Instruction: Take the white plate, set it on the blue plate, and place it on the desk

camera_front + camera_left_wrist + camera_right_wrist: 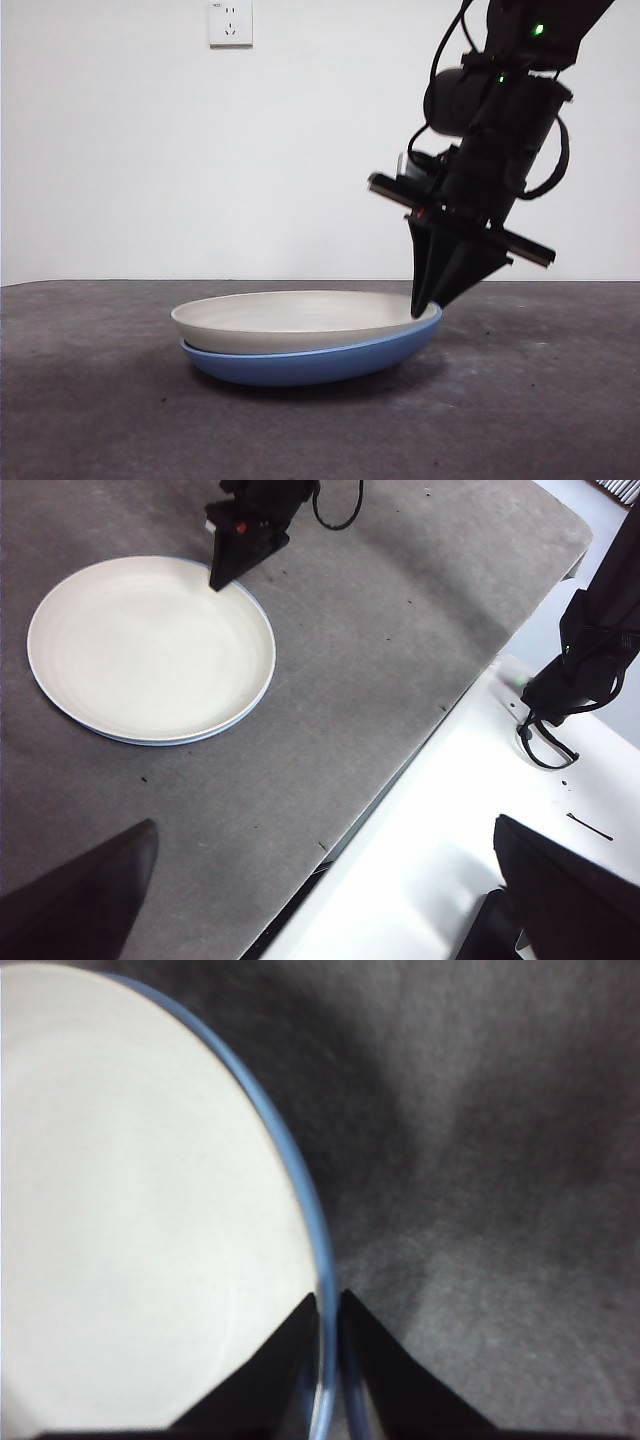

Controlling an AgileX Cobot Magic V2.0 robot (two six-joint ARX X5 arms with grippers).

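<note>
Front view, desk (pixel 90 420): dark, speckled surface filling the foreground and running back to the wall
Blue plate (pixel 300 365): sits on the desk near the middle, its right side raised a little off the surface, so it is tilted
White plate (pixel 290 320): nested inside the blue plate, tilted with it (only a thin blue edge shows around it from above)
Right gripper (pixel 428 308): reaches down from the upper right, its black tip on the right-hand rim of the stacked plates
Right gripper, grip: in the right wrist view the two jaws (pixel 328 1305) stand nearly closed with only a narrow gap, the rim passing between them; one jaw lies over the white plate (pixel 130 1210), the other outside the blue plate (pixel 300 1195) edge; they pinch both rims together, as far as can be seen
Left wrist view, left gripper (pixel 330 880): held well away from the plates, above the desk (pixel 400 610) edge, jaws spread wide with nothing between them
Left wrist view, plates: white plate (pixel 150 650) with a blue plate (pixel 150 740) sliver along its near edge, and the right gripper (pixel 215 583) at its far rim
Wall (pixel 120 160): plain white, behind the desk
Socket (pixel 230 22): white, high on the wall, left of centre
</note>
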